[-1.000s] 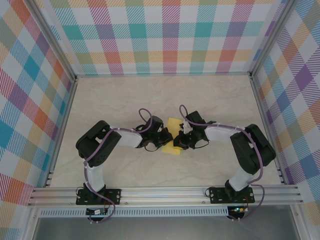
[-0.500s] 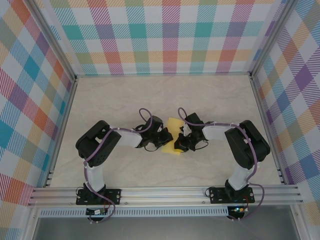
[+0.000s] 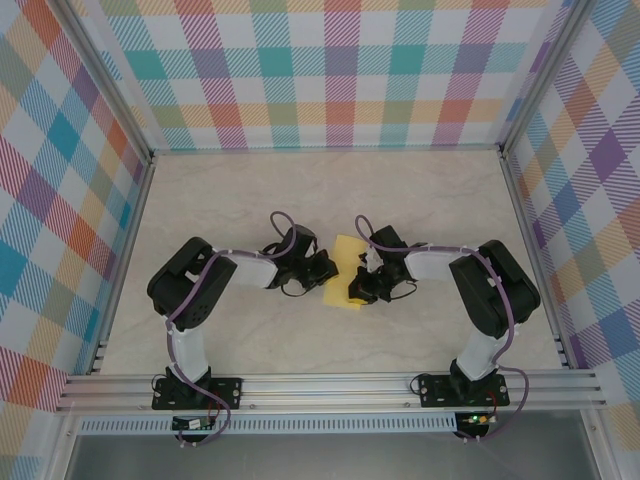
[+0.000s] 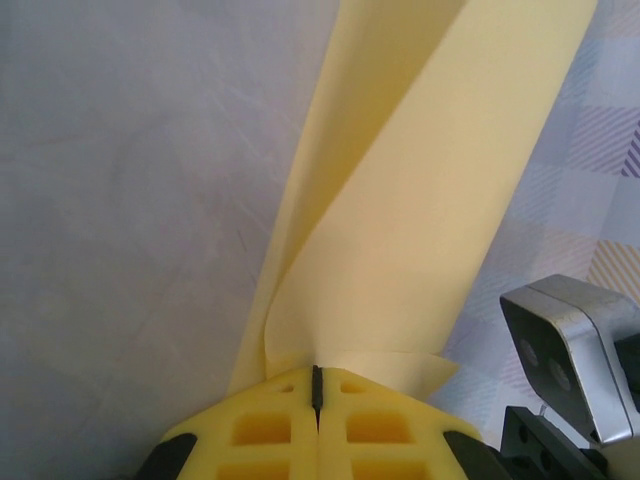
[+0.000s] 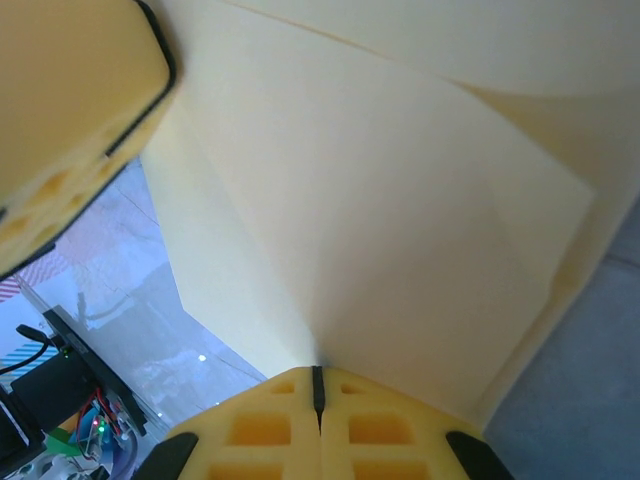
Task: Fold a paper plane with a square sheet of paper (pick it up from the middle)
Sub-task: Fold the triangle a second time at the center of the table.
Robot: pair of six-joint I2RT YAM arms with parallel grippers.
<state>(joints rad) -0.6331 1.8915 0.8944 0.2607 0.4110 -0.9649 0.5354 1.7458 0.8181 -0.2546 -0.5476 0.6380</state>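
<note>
The square sheet of paper is plain yellow, creased, and held up off the table between both grippers near the table's middle. My left gripper is shut on its left edge. In the left wrist view the paper rises from the closed left gripper as a folded double layer. My right gripper is shut on the sheet's right side. In the right wrist view the paper spreads out from the closed right gripper, and a left gripper finger shows at the upper left.
The marbled table top is walled in by checked panels on three sides, with an aluminium rail along the near edge. The right wrist camera housing sits close beside the paper in the left wrist view.
The right arm swung its elbow inward and its gripper closed fully on the paper. The left gripper shifted slightly left and back, baring more of the sheet between the grippers.
</note>
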